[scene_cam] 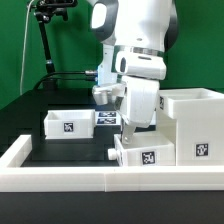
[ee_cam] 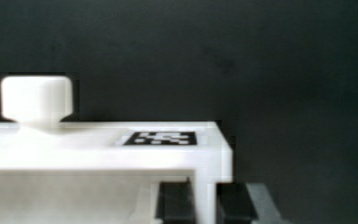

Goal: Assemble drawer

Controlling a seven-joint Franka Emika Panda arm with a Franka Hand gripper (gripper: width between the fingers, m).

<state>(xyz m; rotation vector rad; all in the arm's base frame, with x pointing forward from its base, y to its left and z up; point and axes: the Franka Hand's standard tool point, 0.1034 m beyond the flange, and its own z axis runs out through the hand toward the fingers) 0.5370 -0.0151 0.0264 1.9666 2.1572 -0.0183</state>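
The arm (scene_cam: 138, 55) is reaching down over the near tray (scene_cam: 130, 160) of the drawer set. This tray is lying on the black worktop (scene_cam: 70, 148), just behind the low white border wall (scene_cam: 90, 180). It is sitting just beside the tall housing (scene_cam: 195, 120), which is standing on the exterior view's right.

The jaws are standing almost fully closed, leaving only a thin slit between the two dark fingers (ee_cam: 185, 202). They have the tray's side wall between them.

In the wrist view, the fingers are sitting at the edge of a tray, near its corner. The tray's square tag (ee_cam: 163, 138) and upright knob (ee_cam: 37, 98) are showing beyond them. Whether the fingers are touching the tray cannot be told.

The second tray (scene_cam: 70, 122) is lying well apart, toward the exterior view's left. The marker board (scene_cam: 108, 118) is lying between it and the arm.
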